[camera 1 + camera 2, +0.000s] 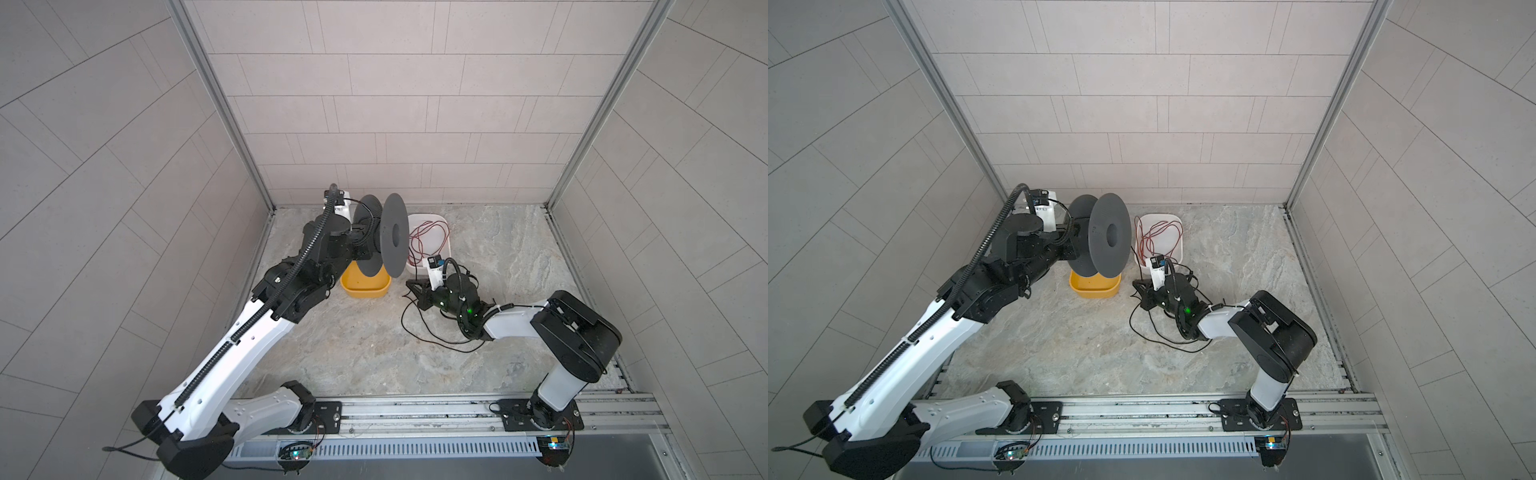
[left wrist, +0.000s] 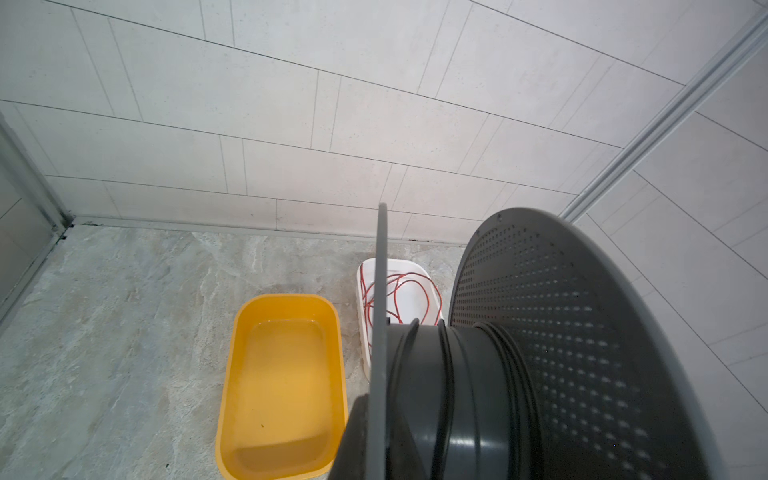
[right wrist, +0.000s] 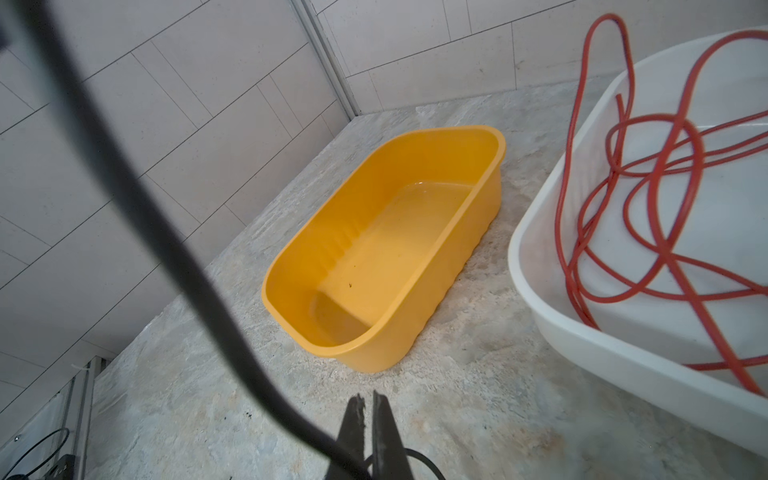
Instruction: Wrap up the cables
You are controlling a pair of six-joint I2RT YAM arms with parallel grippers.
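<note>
Nearest me my right gripper (image 3: 368, 401) is clenched, the one black cable (image 3: 224, 332) crossing its fingers and looping on the floor (image 1: 332, 353); beyond, my left gripper (image 1: 362, 241) clamps the single spool (image 1: 392, 257) above the yellow tub (image 1: 365, 294), and farthest the white tub (image 1: 428, 216), second of two, holds one red wire (image 3: 685, 141).

The left arm (image 1: 249, 332) rises from its base at the near rail and reaches forward and toward the centre, with the elbow high and the forearm sloping down. Its wrist (image 1: 332, 239) is held level. The left claw (image 1: 362, 241) points toward the centre and is closed on the spool (image 1: 392, 237), which it holds in the air. The right arm (image 1: 573, 328) stands up from its base, folds at the elbow and reaches toward the centre. The right claw (image 3: 368, 419) is held low, its jaws closed to a narrow slit.
</note>
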